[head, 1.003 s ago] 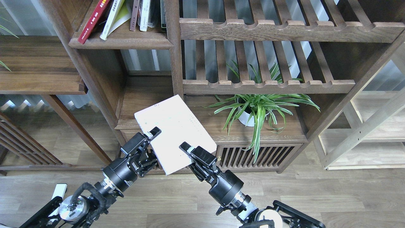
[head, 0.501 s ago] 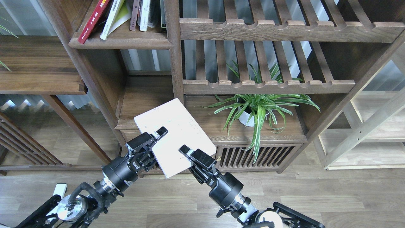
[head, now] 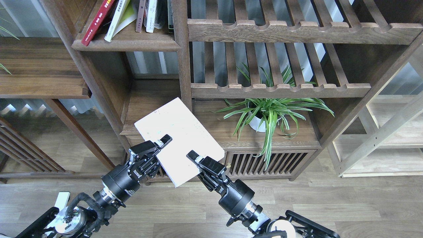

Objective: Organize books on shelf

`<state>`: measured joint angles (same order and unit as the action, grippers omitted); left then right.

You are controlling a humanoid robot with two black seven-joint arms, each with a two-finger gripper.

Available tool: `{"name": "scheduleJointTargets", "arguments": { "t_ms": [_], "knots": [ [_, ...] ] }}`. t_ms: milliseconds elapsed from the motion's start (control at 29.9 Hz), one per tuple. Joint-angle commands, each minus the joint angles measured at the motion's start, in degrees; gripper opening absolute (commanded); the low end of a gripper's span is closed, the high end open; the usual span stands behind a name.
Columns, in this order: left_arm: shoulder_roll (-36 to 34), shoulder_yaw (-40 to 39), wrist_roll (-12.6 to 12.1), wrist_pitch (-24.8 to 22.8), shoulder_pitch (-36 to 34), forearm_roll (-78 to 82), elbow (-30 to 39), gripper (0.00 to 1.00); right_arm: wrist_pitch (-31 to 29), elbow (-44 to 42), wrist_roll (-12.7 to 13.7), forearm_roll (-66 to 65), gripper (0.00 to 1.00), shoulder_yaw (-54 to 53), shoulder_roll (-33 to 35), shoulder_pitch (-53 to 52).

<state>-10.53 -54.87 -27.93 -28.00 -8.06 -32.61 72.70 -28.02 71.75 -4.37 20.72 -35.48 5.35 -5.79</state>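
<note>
In front of the dark-brown wooden bookcase (head: 148,99), the left gripper (head: 160,145) pinches the near-left edge of the thick pale lavender-white book (head: 178,132), held tilted above the floor, while the right gripper (head: 195,158) clamps its near-right edge, left of the potted green plant (head: 269,112).

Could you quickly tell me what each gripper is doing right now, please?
Left gripper: shut on the white book.
Right gripper: shut on the same white book.
</note>
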Motion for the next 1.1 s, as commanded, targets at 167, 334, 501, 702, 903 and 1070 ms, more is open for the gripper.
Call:
{"name": "scheduleJointTargets", "arguments": {
  "t_ms": [167, 334, 501, 702, 903, 1070],
  "knots": [
    [-1.06, -2.78, -0.07, 0.00, 0.67, 4.39, 0.95, 0.02, 0.02, -2.84, -0.20, 0.03, 0.29, -5.64, 0.80, 0.52],
    [-2.03, -6.03, -0.07, 0.00, 0.68, 14.31, 1.04, 0.02, 3.31, -3.19, -0.20, 0.03, 0.58, -9.16, 0.98, 0.17],
    [-2.21, -10.07, -0.07, 0.00, 1.11, 26.00, 3.06, 0.02, 5.16, -5.65, -0.29, -0.06, 0.65, -13.73, 0.80, 0.17],
    [-1.42, -16.23, 2.53, 0.00, 5.59, 38.39, 10.34, 0.02, 5.16, -11.71, -0.20, -0.06, 0.67, -21.37, 0.80, -0.01],
    [-1.07, -20.97, 2.88, 0.00, 7.70, 49.55, 18.07, 0.02, 5.16, -14.18, -0.20, -0.06, 0.70, -24.37, 0.80, -0.01],
    [1.21, -26.16, 2.88, 0.00, 10.07, 56.95, 23.53, 0.02, 4.99, -15.15, -0.20, -0.06, 0.71, -24.55, 0.71, -0.27]
  ]
}}
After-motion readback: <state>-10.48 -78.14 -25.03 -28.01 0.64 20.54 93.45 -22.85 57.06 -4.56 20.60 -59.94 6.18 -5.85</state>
